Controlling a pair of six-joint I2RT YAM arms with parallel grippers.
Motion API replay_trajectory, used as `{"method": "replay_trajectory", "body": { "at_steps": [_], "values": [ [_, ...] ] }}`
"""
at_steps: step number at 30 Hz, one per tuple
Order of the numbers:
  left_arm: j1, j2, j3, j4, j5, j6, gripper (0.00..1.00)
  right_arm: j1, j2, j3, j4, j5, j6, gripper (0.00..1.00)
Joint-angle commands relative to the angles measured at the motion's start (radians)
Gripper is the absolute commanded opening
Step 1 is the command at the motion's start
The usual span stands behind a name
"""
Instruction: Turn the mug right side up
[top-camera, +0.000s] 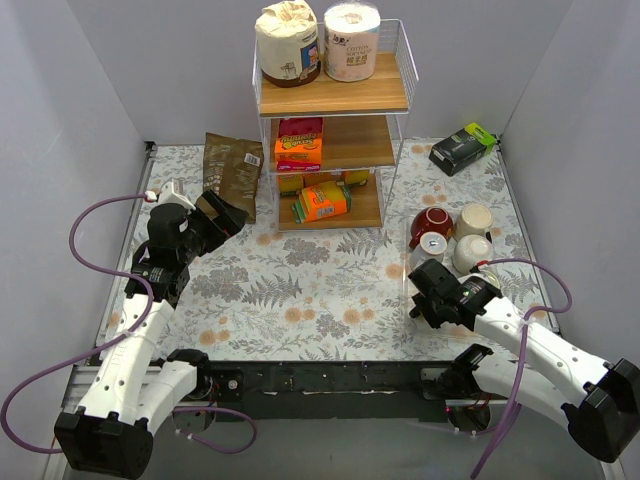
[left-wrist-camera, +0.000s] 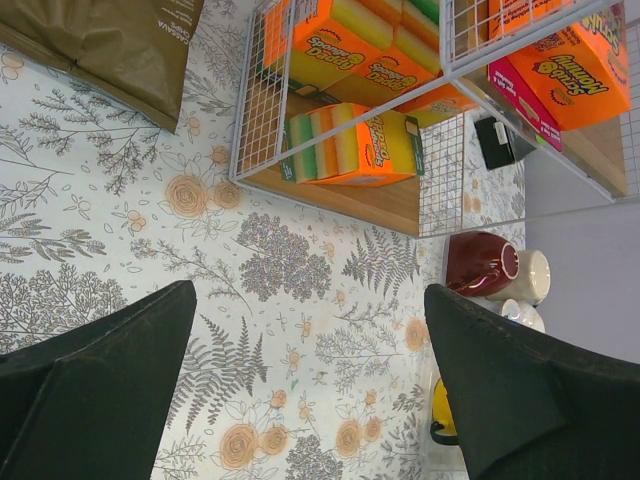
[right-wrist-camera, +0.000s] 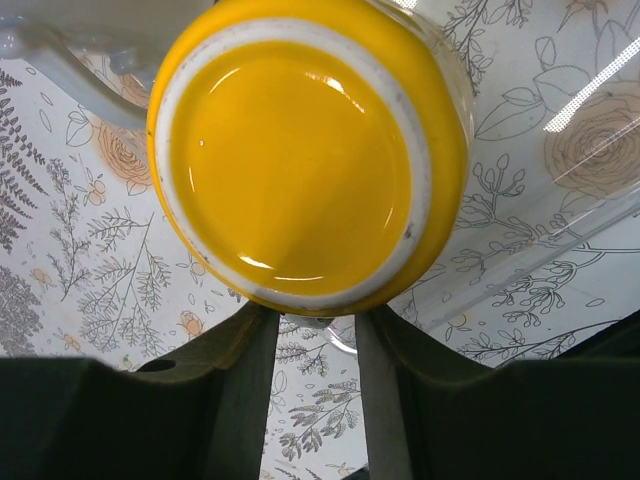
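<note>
A yellow mug (right-wrist-camera: 300, 160) fills the right wrist view with its flat base towards the camera, so it is bottom up. My right gripper (right-wrist-camera: 317, 315) has its jaws narrowly apart at the mug's near edge; the fingertips are hidden under it, and a clear curved piece shows between them. In the top view the right gripper (top-camera: 432, 290) covers the mug at the right front of the table. A sliver of the yellow mug (left-wrist-camera: 447, 410) shows in the left wrist view. My left gripper (top-camera: 222, 215) is wide open and empty above the floral table cover (left-wrist-camera: 300, 330).
A red mug (top-camera: 431, 222) and three pale mugs (top-camera: 474, 218) stand just behind the right gripper. A wire shelf rack (top-camera: 330, 150) with sponge packs stands at the back centre, a brown bag (top-camera: 232, 170) to its left and a dark packet (top-camera: 462, 148) at back right. Clear plastic (right-wrist-camera: 560, 230) lies under the mug.
</note>
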Motion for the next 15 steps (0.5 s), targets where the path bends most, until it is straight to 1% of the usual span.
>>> {"method": "replay_trajectory", "body": {
  "at_steps": [1,3,5,6,8,9,10,15],
  "values": [
    [0.006,-0.001,-0.011,-0.01,0.01,-0.002,0.98,0.007,-0.001,-0.017,0.006,0.063,0.035,0.41],
    [0.006,-0.001,-0.015,-0.01,0.014,-0.004,0.98,0.007,0.006,-0.023,0.006,0.062,0.041,0.35],
    [0.006,0.001,-0.015,-0.01,0.04,0.004,0.98,0.005,0.013,-0.023,0.003,0.06,0.042,0.31],
    [0.006,0.002,-0.015,-0.012,0.059,0.012,0.98,0.005,0.013,-0.021,0.0,0.06,0.042,0.26],
    [0.006,0.004,-0.018,-0.009,0.103,0.009,0.98,0.005,0.011,-0.021,0.0,0.062,0.037,0.18],
    [0.006,0.004,-0.028,-0.003,0.116,0.003,0.98,0.005,0.01,-0.02,0.0,0.06,0.034,0.06],
    [0.006,0.002,-0.033,0.002,0.131,-0.013,0.98,0.005,0.006,-0.02,0.007,0.062,0.025,0.01],
    [0.006,-0.009,-0.073,0.034,0.206,-0.053,0.98,0.005,-0.035,-0.007,0.03,0.048,-0.02,0.01]
  ]
}}
